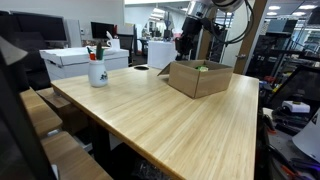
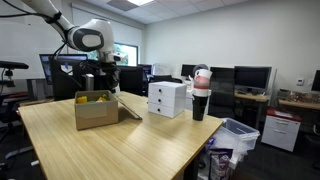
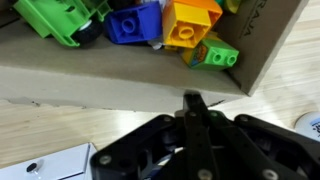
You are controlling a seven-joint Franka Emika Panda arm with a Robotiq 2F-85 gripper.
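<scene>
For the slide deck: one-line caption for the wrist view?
Shut claw beside the wall of a cardboard box holding green, blue and orange toy blocks, on a wooden table.

Looks like an open-plan office that doubles as a robotics lab. Rows of dark monitors (image 2: pixel 250 77) sit on desks along the far right wall, with ceiling light panels (image 2: pixel 120 5) overhead, plain white walls and a lined waste bin (image 2: pixel 238 135) on the floor. A long wooden table (image 2: pixel 130 150) carries a white drawer unit (image 2: pixel 167 98), and a robot arm (image 2: pixel 85 38) stands at its far end. The far right in an exterior view might be equipment racks (image 1: pixel 285 50), but it's too blurry to be sure.
</scene>
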